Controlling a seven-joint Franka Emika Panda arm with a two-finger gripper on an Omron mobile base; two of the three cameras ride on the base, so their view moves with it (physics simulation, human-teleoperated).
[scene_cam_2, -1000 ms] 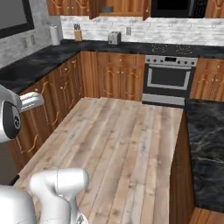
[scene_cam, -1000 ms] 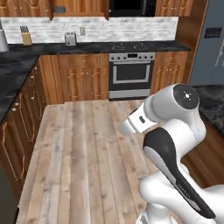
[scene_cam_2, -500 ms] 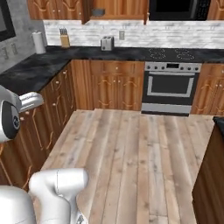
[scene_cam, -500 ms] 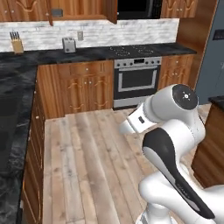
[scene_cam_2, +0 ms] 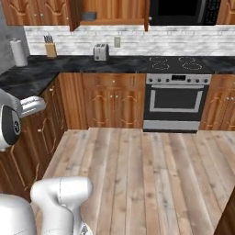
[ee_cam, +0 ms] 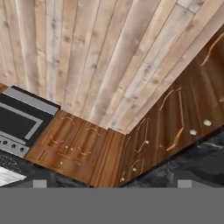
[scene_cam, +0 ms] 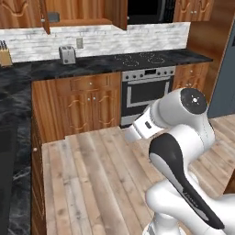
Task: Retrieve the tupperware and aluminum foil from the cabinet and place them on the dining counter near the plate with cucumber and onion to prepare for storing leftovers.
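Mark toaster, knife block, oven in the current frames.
toaster (scene_cam_2: 100, 52), right base view, front face.
knife block (scene_cam_2: 50, 49), right base view, wooden body.
oven (scene_cam_2: 176, 104), right base view, door glass.

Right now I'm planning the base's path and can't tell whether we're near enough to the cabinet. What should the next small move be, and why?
Probably keep driving forward toward the open wall cabinet above the toaster. A wide stretch of wooden floor still lies between the base and the worktop, so the shelf looks beyond the arm's reach.
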